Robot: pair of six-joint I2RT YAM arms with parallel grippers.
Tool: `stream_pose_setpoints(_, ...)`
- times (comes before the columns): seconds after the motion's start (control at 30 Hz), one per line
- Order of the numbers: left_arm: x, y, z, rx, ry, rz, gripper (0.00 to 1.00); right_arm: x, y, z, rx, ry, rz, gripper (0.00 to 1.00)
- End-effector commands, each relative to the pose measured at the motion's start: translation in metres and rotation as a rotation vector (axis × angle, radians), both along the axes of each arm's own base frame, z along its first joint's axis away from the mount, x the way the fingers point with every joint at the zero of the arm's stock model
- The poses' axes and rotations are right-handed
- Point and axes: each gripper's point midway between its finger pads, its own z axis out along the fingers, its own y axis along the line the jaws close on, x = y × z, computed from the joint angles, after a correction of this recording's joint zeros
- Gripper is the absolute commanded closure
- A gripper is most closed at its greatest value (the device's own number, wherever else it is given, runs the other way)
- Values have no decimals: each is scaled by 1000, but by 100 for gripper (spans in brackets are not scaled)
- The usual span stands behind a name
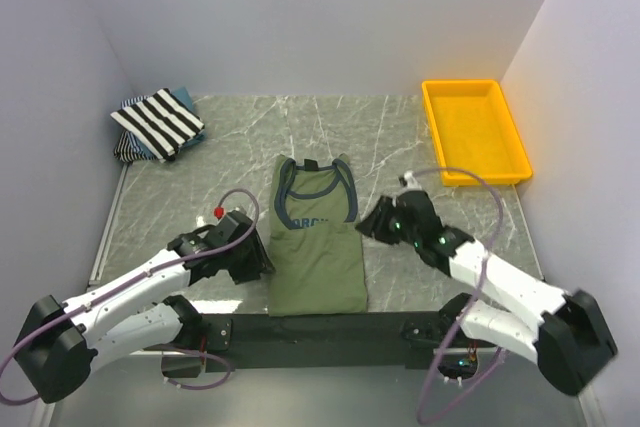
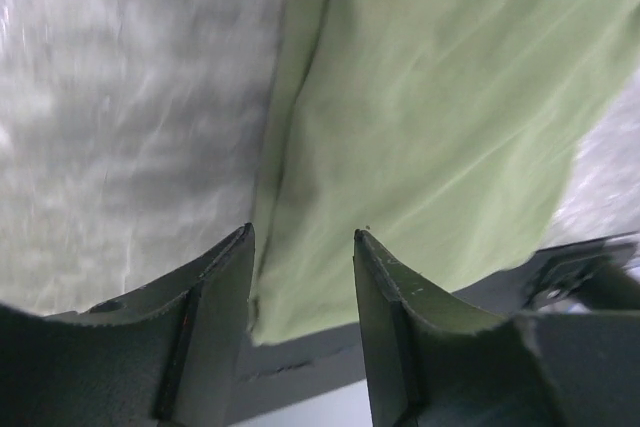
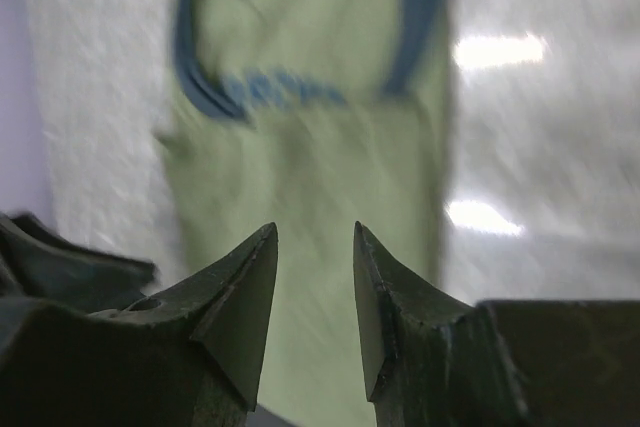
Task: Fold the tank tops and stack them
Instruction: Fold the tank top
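The olive-green tank top with navy trim and a chest print lies as a long narrow strip in the middle of the table, neck away from me. It also shows in the left wrist view and in the right wrist view. My left gripper is open and empty just left of its lower edge. My right gripper is open and empty just right of its middle. A black-and-white striped tank top lies folded on a bluish one at the far left.
A yellow plastic tray stands at the far right. White walls close in the marble table on three sides. The dark base bar runs along the near edge, under the shirt's hem.
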Motion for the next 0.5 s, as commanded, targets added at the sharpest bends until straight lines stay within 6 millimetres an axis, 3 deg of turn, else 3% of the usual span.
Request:
stream_pose_setpoints(0.0, -23, 6, -14, 41, 88, 28, 49, -51, -15, -34, -4, 109, 0, 56)
stream_pose_setpoints(0.07, -33, 11, -16, 63, 120, 30, 47, -73, -17, -36, 27, 136, 11, 55)
stream_pose_setpoints(0.13, -37, 13, -12, 60, 119, 28, 44, -97, -21, -51, 18, 195, 40, 54)
stream_pose_setpoints(0.27, -50, 12, -14, 41, 157, 1, 42, -123, -23, -55, 59, 251, 77, 53)
stream_pose_setpoints(0.47, -80, 3, -33, -6, 268, -71, 42, -156, -33, -78, 54, 355, 99, 52)
